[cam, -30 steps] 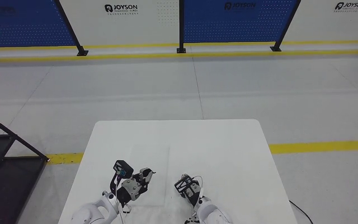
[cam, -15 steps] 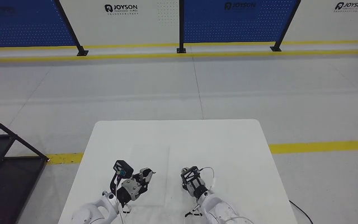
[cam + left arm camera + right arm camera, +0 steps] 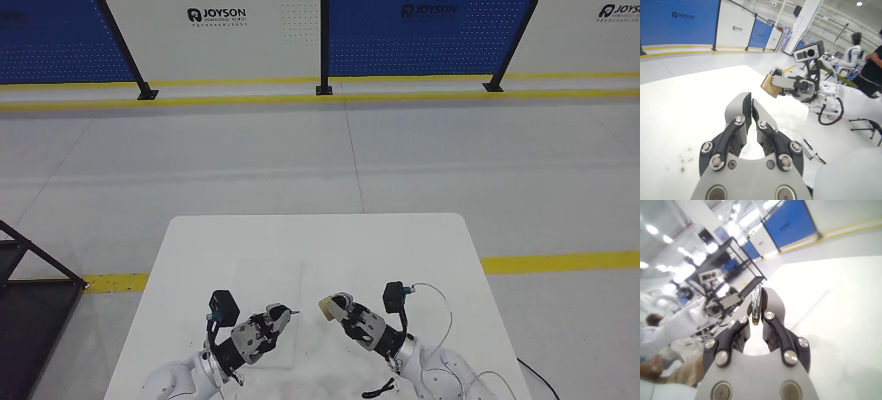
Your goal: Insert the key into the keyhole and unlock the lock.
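A brass padlock (image 3: pixel 325 309) with a silver shackle is held above the white table (image 3: pixel 400 250), and my right gripper (image 3: pixel 332 303) is shut on it. In the right wrist view the shackle (image 3: pixel 757 301) sits between the fingers with the brass body (image 3: pixel 755 321) below. My left gripper (image 3: pixel 281 316) is shut, with the thin key (image 3: pixel 292 309) poking out toward the padlock. A small gap separates the two. The left wrist view has its own gripper (image 3: pixel 752 99) shut and the padlock (image 3: pixel 770 87) farther off, tilted.
Both grippers hover near the table's front edge, with bare table surface (image 3: pixel 687 98) beyond them. A black rack (image 3: pixel 30 300) stands on the floor at the left. Grey smudges (image 3: pixel 684 161) mark the table by the left gripper.
The right arm has swung out to the right and turned its gripper with the padlock toward the left gripper. The left gripper has shifted a little toward the padlock.
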